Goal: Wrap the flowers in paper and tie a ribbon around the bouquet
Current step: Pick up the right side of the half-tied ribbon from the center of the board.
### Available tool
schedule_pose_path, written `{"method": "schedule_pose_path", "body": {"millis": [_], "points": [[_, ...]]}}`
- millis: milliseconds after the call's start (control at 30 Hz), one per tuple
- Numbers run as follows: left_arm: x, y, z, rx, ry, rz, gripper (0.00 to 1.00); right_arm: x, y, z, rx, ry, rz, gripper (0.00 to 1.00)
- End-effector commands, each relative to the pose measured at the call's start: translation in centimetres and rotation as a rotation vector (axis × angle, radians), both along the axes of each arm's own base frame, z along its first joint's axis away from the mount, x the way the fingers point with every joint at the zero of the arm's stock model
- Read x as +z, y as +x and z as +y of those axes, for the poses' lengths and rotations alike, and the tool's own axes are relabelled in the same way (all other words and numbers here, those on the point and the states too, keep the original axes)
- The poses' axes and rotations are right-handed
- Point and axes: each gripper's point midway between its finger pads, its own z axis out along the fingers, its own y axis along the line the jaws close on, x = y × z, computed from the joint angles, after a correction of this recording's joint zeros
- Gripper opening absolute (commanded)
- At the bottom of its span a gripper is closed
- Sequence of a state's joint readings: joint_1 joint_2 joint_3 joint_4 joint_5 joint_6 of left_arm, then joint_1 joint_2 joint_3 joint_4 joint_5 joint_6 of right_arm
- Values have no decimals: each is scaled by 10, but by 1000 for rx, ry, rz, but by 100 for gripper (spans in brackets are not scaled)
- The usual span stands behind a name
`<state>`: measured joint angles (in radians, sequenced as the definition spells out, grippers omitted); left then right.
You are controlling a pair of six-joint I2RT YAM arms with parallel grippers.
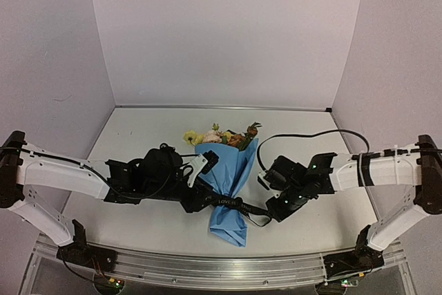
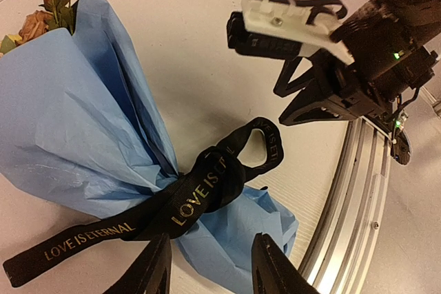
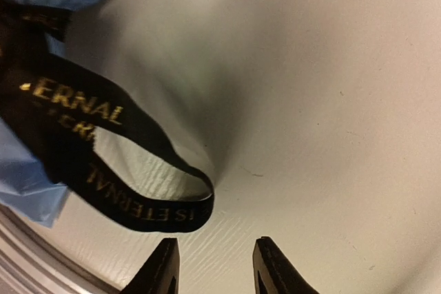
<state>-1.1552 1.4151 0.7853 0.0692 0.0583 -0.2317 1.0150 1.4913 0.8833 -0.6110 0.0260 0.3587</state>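
Note:
The bouquet (image 1: 231, 177) lies on the table between my arms, a cone of light-blue paper (image 2: 69, 115) with the flowers (image 1: 221, 136) showing at its far, wide end. The black ribbon (image 2: 200, 194) with gold lettering is knotted around the cone's narrow waist; one tail runs left and a loop (image 3: 186, 204) sticks out to the right. My left gripper (image 2: 212, 239) is open just above the paper's lower end, beside the knot, holding nothing. My right gripper (image 3: 215, 241) is open over bare table, with the ribbon loop lying just ahead of its left finger, apart from it.
An aluminium rail (image 1: 207, 267) runs along the table's near edge, close to the cone's tip. A black cable (image 1: 311, 135) arcs over the table behind the right arm. Lilac walls close in the back and both sides.

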Motion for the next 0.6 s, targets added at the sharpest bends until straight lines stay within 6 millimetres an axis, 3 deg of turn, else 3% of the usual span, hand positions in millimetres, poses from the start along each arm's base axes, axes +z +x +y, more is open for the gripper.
{"method": "schedule_pose_path", "body": {"millis": [0, 267, 467, 567], "points": [[31, 7, -8, 18, -64, -59, 42, -12, 12, 10, -63, 12, 7, 34], [28, 7, -8, 22, -56, -44, 42, -30, 19, 14, -140, 20, 0, 33], [30, 7, -9, 17, -64, -53, 42, -37, 14, 18, -171, 46, 40, 1], [34, 6, -12, 3, -81, -60, 42, -19, 11, 15, -171, 56, 43, 0]]}}
